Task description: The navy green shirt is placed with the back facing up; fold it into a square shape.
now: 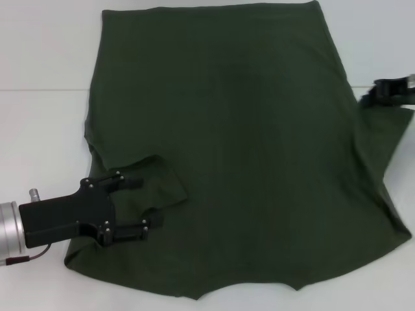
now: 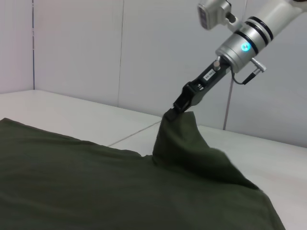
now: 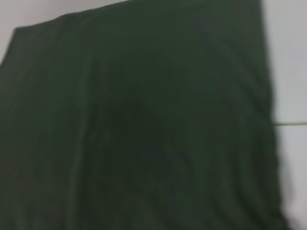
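Observation:
The navy green shirt [image 1: 246,155] lies spread over the white table [image 1: 39,129] and covers most of it. My right gripper [image 1: 375,97] is at the shirt's right edge. In the left wrist view it [image 2: 178,108] is shut on a pinch of the cloth and holds it up in a peak above the table. My left gripper [image 1: 144,206] is at the shirt's near left corner, low over the cloth. Its fingers [image 1: 130,182] are spread apart, with a folded-in sleeve flap [image 1: 162,188] lying between and just beyond them. The shirt [image 3: 144,124] fills the right wrist view.
Bare white table shows to the left of the shirt, at the far right [image 1: 382,39] and along the near edge. A seam line [image 1: 39,89] runs across the table top. A pale wall [image 2: 96,48] stands behind the table.

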{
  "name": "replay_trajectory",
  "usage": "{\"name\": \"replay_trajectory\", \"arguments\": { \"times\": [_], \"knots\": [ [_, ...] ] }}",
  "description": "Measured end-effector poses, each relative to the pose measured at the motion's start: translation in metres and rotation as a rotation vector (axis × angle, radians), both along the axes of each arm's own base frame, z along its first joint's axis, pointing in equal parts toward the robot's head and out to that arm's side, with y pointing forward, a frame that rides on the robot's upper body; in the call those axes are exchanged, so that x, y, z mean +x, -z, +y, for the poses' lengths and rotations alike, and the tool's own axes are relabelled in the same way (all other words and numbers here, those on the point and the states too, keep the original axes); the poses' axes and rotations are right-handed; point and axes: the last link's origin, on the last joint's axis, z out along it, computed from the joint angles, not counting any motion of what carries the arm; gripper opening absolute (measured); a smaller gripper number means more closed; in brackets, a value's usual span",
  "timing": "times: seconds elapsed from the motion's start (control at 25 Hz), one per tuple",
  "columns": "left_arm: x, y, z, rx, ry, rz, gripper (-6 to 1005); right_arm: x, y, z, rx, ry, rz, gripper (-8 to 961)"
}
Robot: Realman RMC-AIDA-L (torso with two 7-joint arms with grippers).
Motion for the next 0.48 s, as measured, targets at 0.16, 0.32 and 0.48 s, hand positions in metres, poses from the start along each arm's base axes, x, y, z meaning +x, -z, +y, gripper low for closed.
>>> {"name": "replay_trajectory", "arguments": {
  "times": [0.16, 0.32, 0.48],
  "knots": [
    [0.0, 0.0, 0.0, -0.006, -0.007, 0.0, 862, -0.021, 0.021, 0.002, -0.059, -0.051, -0.019, 20],
    [0.0, 0.0, 0.0, -0.008, -0.008, 0.0, 862, -0.035, 0.04, 0.0, -0.106, -0.089, -0.04, 19],
    [-0.001, 0.001, -0.001, -0.009, -0.01, -0.001, 862, -0.04, 0.046, -0.001, -0.114, -0.097, -0.03, 26]
  ]
}}
